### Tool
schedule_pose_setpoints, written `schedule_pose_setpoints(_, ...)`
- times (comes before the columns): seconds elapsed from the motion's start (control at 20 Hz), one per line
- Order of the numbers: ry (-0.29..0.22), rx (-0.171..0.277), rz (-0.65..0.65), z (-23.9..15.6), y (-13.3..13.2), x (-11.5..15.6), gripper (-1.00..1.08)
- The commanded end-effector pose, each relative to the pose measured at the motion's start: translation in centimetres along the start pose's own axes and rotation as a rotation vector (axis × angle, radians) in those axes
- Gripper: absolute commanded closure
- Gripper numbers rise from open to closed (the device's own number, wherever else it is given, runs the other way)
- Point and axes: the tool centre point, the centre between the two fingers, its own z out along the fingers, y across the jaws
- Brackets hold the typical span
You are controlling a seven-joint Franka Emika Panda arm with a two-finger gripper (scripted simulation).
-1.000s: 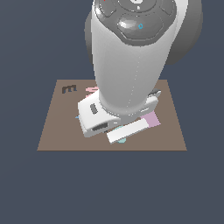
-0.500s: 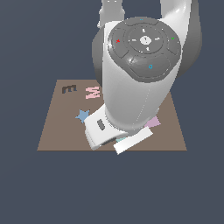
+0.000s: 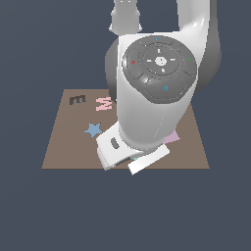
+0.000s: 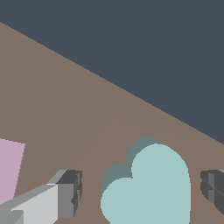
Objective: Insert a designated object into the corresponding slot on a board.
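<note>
In the wrist view the pale teal heart [image 4: 151,188] lies flat on the brown board [image 4: 65,109]. My gripper [image 4: 140,192] is open and straddles the heart, with one dark fingertip [image 4: 70,192] on one side and the other fingertip [image 4: 213,187] on the other side. There is a gap between each fingertip and the heart. In the exterior view the arm's white hand [image 3: 127,152] is low over the board's [image 3: 63,147] near edge and hides the heart. The navy heart slot is hidden behind the arm.
A blue star [image 3: 93,130], a pink M-shaped piece [image 3: 104,103] and the dark E-shaped cutout [image 3: 77,100] are on the board's left part in the exterior view. The pink square [image 3: 172,138] shows at the arm's right and also in the wrist view [image 4: 8,168].
The arm has swung over and its upper body now leans toward the camera. The blue star and the pink M have come out from behind it. The hand stays low near the board's front edge.
</note>
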Motion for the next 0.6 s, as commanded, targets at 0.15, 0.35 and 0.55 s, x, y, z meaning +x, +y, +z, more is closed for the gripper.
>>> schedule_pose_setpoints(0.15, -0.001, 0.0, -0.002, 0.9, -0.04, 0.03, 1.08)
schedule_pose_setpoints(0.35, -0.001, 0.0, -0.002, 0.9, -0.04, 0.03, 1.08)
schedule_pose_setpoints(0.55, -0.001, 0.0, -0.002, 0.9, -0.04, 0.03, 1.08)
